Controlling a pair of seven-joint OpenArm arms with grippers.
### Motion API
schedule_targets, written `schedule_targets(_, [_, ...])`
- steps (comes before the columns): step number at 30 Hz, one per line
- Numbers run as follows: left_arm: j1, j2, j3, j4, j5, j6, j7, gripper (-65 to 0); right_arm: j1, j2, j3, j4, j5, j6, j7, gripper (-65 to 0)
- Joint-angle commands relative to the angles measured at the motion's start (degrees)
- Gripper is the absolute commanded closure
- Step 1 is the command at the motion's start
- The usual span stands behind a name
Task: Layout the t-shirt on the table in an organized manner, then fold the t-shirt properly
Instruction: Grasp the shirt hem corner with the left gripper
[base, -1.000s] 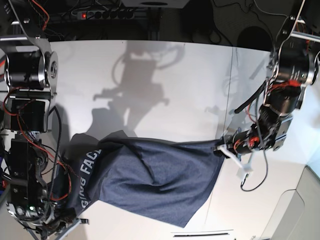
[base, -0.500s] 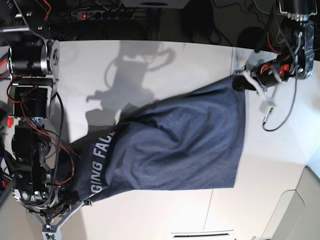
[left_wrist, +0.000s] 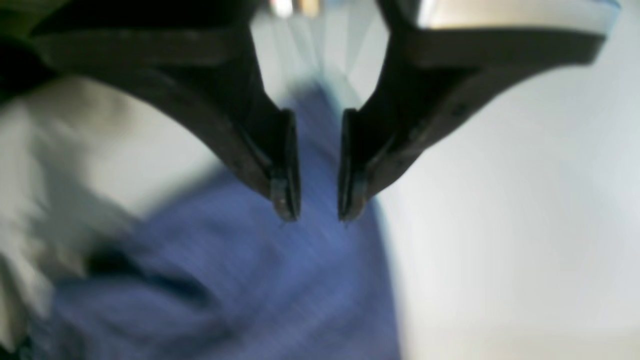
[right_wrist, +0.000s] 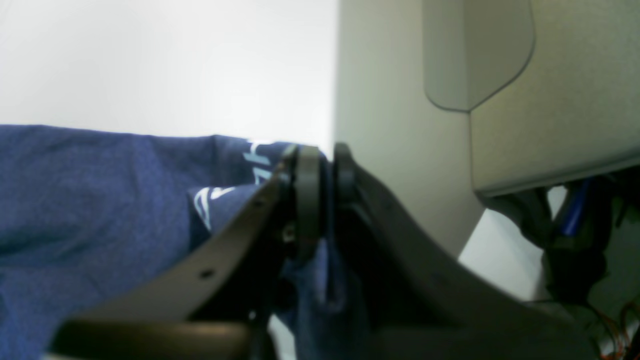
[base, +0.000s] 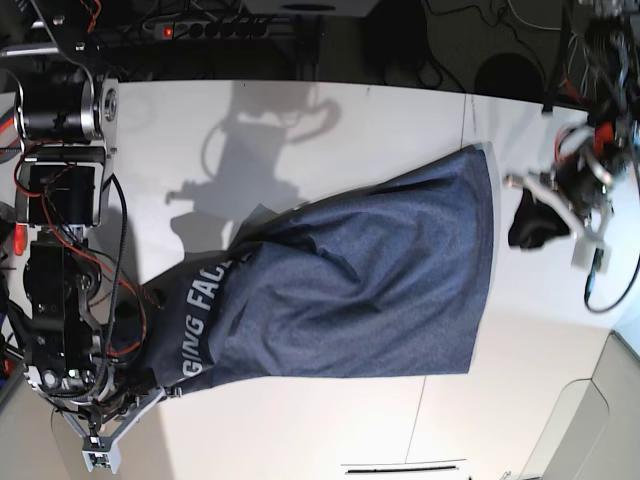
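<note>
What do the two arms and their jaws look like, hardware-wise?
Both arms are bare black motor blocks in silver brackets with loose red and black wiring. The right arm shows this most clearly; the left arm has white printed parts and a black cable loop. The left gripper has dark curved jaws tapering to flat pads, and the right gripper matches, with small screw holes.

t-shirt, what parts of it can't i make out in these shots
- Base view: the t-shirt collar end and the start of its lettering are hidden behind the right arm.
- Left wrist view: motion blur smears the cloth below the open left gripper; hem detail unreadable.
- Right wrist view: the right gripper, shut on cloth, covers the pinched edge.
</note>
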Motion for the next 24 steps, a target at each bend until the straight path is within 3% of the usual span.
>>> schedule_targets(1, [-3.4,-1.4,1.2,-1.2,-0.5,0.9,-1.8,-16.5,2.0,0.3,0.2,1.0,0.3,-0.2,1.0,0.0])
schedule_targets(8, [-30.3,-0.7,15.5,-30.8,4.4,1.1,-7.8,-2.5,2.0,-1.1,0.2,1.0,1.2,0.9,0.9,0.0])
schedule_targets(14, [-49.1,4.9,25.5,-61.8,9.8,0.9,-8.2,-1.3,2.0,-1.0,0.2,1.0,1.2,0.9,1.0,0.0])
schedule_targets(17, [-51.1,5.9,28.2,-70.4,11.2,0.9,-8.1,-1.3,2.0,-1.1,0.2,1.0,1.2,0.9,1.3,0.0])
schedule_targets(20, [-49.5,5.4,28.9,-71.3,11.3,0.9,-4.4,-1.3,2.0,-1.1,0.2,1.0,1.2,0.9,1.3,0.0])
schedule_targets(22, [-47.9,4.7,28.9,-70.3,8.4,0.2,-0.8,-1.3,2.0,-1.1,0.2,1.0,1.2,0.9,1.8,0.0])
schedule_targets(24, [-45.8,3.8,28.8,-68.1,3.1,-2.6,2.9,-1.3,2.0,-1.1,0.2,1.0,1.2,0.9,1.8,0.0])
